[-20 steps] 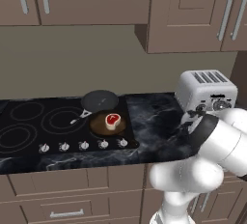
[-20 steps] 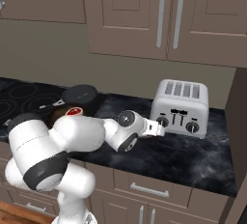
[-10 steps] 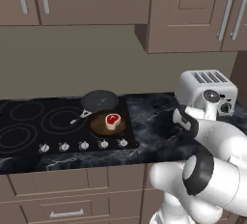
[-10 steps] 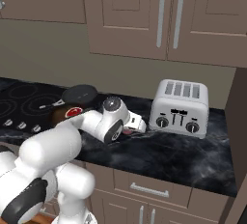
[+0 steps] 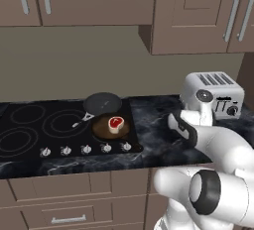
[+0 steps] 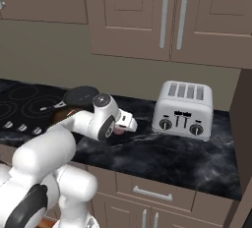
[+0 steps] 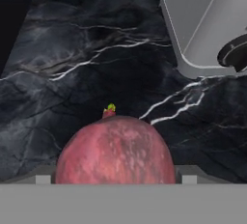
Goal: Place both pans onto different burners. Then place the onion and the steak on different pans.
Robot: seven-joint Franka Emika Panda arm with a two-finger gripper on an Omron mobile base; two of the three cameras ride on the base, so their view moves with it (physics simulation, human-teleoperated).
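On black marble counter, left base view: brown round pan (image 5: 110, 126) carries red steak slab (image 5: 115, 122) on cooktop's right burner, dark grey pan (image 5: 101, 103) just behind it; white arm reaches right, toward silver toaster (image 5: 213, 93).

Right base view: gripper (image 6: 129, 123) low over counter between cooktop and toaster, pinkish onion (image 6: 118, 130) tucked at its tip.

Hand view: round pinkish-red onion (image 7: 115, 151) sits dead centre between widely spread fingers, green sprout pointing away from camera; no long axis. Contact unclear.

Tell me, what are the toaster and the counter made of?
The toaster looks like brushed metal: silvery grey with a soft shine, and dark knobs that may be plastic. The counter looks like polished black marble or stone, judging by its thin white veins and gloss. It's a rendered scene, so this is a guess.
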